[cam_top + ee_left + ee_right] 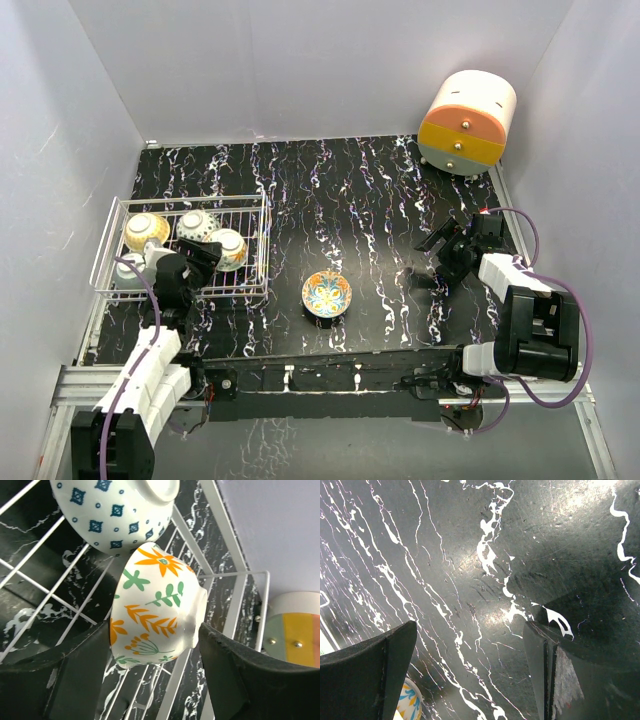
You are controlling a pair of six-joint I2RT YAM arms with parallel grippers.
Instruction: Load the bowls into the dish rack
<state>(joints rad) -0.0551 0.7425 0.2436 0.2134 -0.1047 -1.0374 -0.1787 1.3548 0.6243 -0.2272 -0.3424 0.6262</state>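
The white wire dish rack (262, 232) stands at the left and holds several bowls. A yellow-lined bowl (144, 231), a blue-and-white bowl (197, 225) and the bowl with orange-green flowers (231, 248) lie in it. A pale bowl (128, 274) sits partly behind my left arm. My left gripper (205, 256) reaches into the rack, open. In the left wrist view the flowered bowl (155, 610) lies on its side between the spread fingers, under the blue-white bowl (112, 515). One bowl with a yellow-blue inside (327, 293) stands on the table. My right gripper (437, 245) hangs open and empty.
An orange-and-cream round drawer unit (467, 122) stands at the back right corner. White walls close in the black marbled table (350, 200) on three sides. In the right wrist view the table bowl's rim (410, 701) shows beside the left finger.
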